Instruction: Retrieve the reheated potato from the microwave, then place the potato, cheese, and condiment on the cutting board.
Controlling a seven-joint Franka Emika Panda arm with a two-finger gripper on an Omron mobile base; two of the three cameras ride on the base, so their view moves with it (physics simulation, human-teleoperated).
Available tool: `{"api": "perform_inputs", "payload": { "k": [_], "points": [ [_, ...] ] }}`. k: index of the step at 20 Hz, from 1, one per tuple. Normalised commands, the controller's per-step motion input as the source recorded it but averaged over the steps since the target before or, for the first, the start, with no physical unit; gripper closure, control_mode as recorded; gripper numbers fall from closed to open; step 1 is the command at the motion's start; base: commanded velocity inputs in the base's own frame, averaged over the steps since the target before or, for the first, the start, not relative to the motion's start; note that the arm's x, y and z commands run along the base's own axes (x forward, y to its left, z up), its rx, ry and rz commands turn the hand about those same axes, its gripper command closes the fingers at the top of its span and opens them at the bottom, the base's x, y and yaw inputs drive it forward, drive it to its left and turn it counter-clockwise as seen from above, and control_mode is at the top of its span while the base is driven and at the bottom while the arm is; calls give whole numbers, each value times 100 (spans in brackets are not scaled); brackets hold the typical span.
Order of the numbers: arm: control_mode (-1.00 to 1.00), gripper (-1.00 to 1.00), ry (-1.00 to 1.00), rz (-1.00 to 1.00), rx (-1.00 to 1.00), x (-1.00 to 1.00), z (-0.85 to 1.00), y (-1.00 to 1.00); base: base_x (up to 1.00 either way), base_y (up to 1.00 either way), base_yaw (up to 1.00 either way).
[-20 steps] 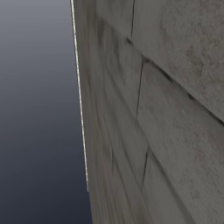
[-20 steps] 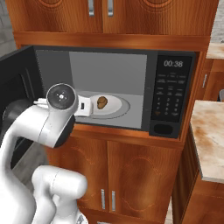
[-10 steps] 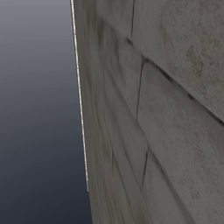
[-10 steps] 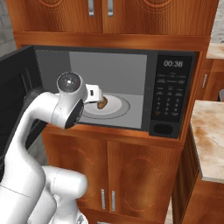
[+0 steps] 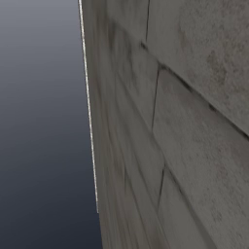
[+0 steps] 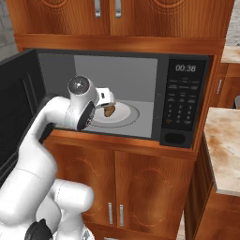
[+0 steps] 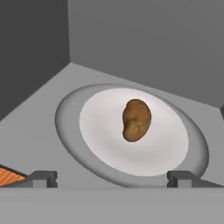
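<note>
Reddish wooden cabinets [image 6: 140, 187] surround a built-in microwave [image 6: 187, 93]; a marbled countertop [image 6: 225, 145] sits right; grey stone wall [image 5: 185, 121].

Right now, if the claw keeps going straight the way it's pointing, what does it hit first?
Most likely the potato, lying on the white plate inside the microwave. The open claw points at it with nothing between, though depth is hard to judge.

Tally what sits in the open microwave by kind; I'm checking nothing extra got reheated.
Potato: 1
Plate: 1
Turntable: 1
Total: 3
</note>
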Motion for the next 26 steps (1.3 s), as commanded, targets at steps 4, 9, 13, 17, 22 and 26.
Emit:
{"api": "perform_inputs", "payload": {
  "k": [4, 9, 13, 17, 22, 26],
  "points": [
    [-100, -100, 5, 0, 0, 68, -18, -14, 0, 0, 0],
    [-100, -100, 15, -2, 0, 65, -20, -8, 0, 0, 0],
    [-100, -100, 9, -4, 0, 61, -20, -3, 0, 0, 0],
    [-100, -100, 0, 0, 0, 47, -26, -4, 0, 0, 0],
    [-100, -100, 0, -1, 0, 42, -33, -3, 0, 0, 0],
    [-100, -100, 3, 0, 0, 40, -27, -3, 0, 0, 0]
  ]
}}
